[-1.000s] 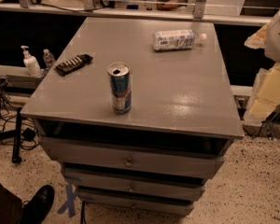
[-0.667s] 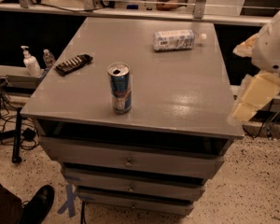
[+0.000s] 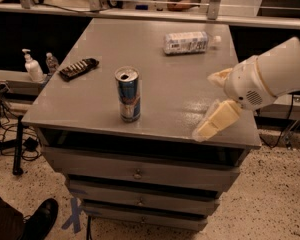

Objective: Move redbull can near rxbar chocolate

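The tool (image 3: pixel 204 106) hangs over the right front edge of the table (image 3: pixel 165 84). Its two pale, blunt, cream-coloured fingers (image 3: pixel 217 120) are spread apart with nothing between them. They grow from a smooth, rounded white arm (image 3: pixel 270 76) that reaches in from the right.

The table is a flat grey cabinet top with a dull sheen. Well to the left of the tool, near the front middle, the redbull can (image 3: pixel 128 94) stands upright. It is a slim metal cylinder in blue and silver, with a dark opening in its silver top. Farther left and back, near the left edge, the rxbar chocolate (image 3: pixel 79 68) lies flat, a black oblong wrapper with a row of pale marks. It is well apart from the can.

At the back right a clear plastic bottle (image 3: pixel 187 42) with a white label lies on its side; its contents cannot be made out. Below the top, stacked grey drawers (image 3: pixel 137 171) are shut.
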Robot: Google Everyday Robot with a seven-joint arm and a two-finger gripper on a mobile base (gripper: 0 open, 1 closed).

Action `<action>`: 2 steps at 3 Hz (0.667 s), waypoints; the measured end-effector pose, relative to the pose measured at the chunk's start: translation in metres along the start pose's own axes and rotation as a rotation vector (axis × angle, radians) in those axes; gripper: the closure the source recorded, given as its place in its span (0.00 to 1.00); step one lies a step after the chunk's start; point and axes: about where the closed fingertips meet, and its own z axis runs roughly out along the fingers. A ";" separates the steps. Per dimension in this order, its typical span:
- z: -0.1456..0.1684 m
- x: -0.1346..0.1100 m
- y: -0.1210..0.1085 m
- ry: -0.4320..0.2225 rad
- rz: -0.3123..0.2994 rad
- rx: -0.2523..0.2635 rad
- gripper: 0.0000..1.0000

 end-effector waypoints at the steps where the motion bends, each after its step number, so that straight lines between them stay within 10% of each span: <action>1: 0.025 -0.006 -0.002 -0.115 0.030 -0.024 0.00; 2: 0.039 -0.010 -0.003 -0.179 0.046 -0.038 0.00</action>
